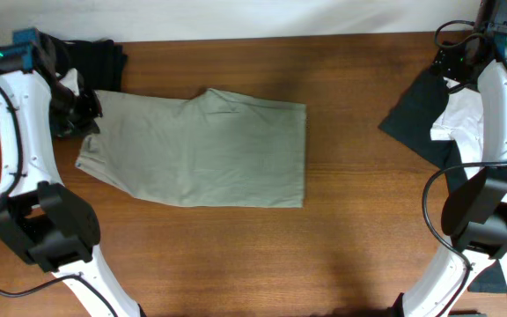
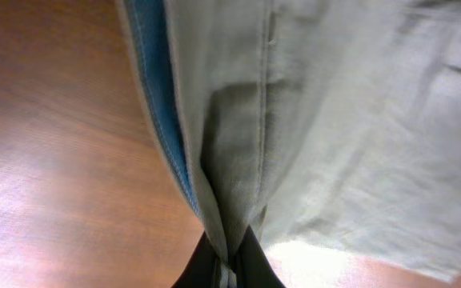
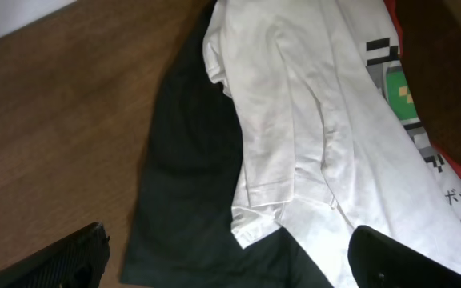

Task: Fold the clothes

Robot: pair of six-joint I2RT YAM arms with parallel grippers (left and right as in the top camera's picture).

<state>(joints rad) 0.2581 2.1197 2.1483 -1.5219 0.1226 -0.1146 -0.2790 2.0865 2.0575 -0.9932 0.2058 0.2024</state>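
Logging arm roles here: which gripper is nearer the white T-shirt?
Right. The right gripper hangs open above the white T-shirt; the left gripper is across the table, shut on the khaki garment.

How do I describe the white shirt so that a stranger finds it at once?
Go to the right end of the wooden table. There the white shirt rests on top of a black garment. It alone is white, and it bears a pixel-style print in green and grey.

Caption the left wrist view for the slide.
Left pincer pinching a fold of the olive garment, blue inner edge showing, above the wooden table.
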